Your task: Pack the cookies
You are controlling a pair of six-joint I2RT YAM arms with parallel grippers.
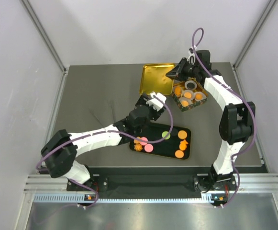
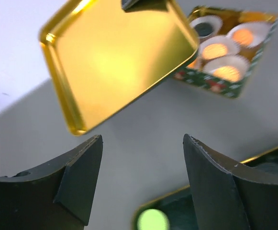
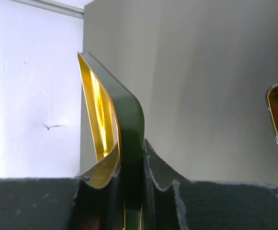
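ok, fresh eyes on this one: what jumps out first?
The gold tray, far centre, pinched by its rim in the shut right hand. Right of it sits a tin of white paper cups, several holding orange cookies. Nearer, more cookies lie on a black tray, with the left hand open by its far left corner.

Below the gold tray [image 2: 115, 62], a blurred green cookie [image 2: 152, 221] is cut off by the left wrist view's bottom edge.

Glossy gold metal tray [image 2: 115, 62]; matt black plastic left hand [image 2: 142, 139].
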